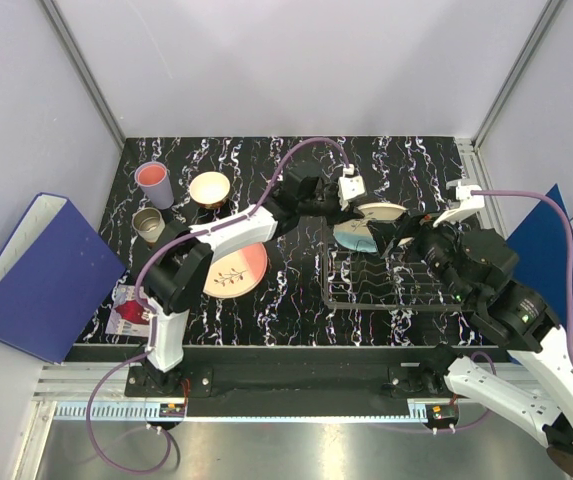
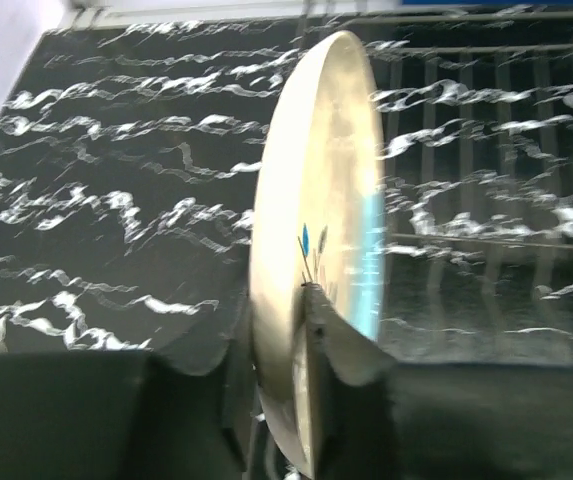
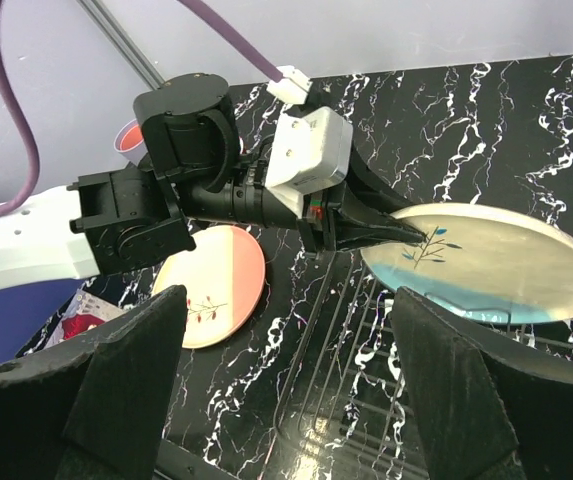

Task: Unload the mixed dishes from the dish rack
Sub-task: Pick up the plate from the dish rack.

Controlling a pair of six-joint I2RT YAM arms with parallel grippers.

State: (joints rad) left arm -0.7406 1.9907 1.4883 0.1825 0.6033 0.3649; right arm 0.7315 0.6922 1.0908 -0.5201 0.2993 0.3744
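Nearest the arms' bases, a red card [image 1: 131, 312] lies at the left front of the black marbled bench [image 1: 286, 325]. Just beyond it the pink plate [image 1: 236, 268] lies flat on the bench, outside the rack and to its left.

The wire rack [image 1: 386, 295] sits right of centre. Over its far part hangs the right pincer [image 3: 288, 300], its jaws spread wide with nothing between them. It points at the blue plate [image 3: 486, 255] and is near it but not touching.

The blue plate is at the rack's far left corner, tilted, with its blue half on the lower side next to the wires. I cannot tell whether it rests on the wires. The left pincer [image 3: 416, 236] reaches in from the left and is closed on the plate's rim next to the sprig mark. In the left wrist view the plate stands edge-on between the two fingers [image 2: 341, 380], one on each face.

Farther back on the left, well apart from both pincers, stand a grey cup [image 1: 149, 225], a brown cup [image 1: 209, 188] and a lilac tumbler [image 1: 154, 183].
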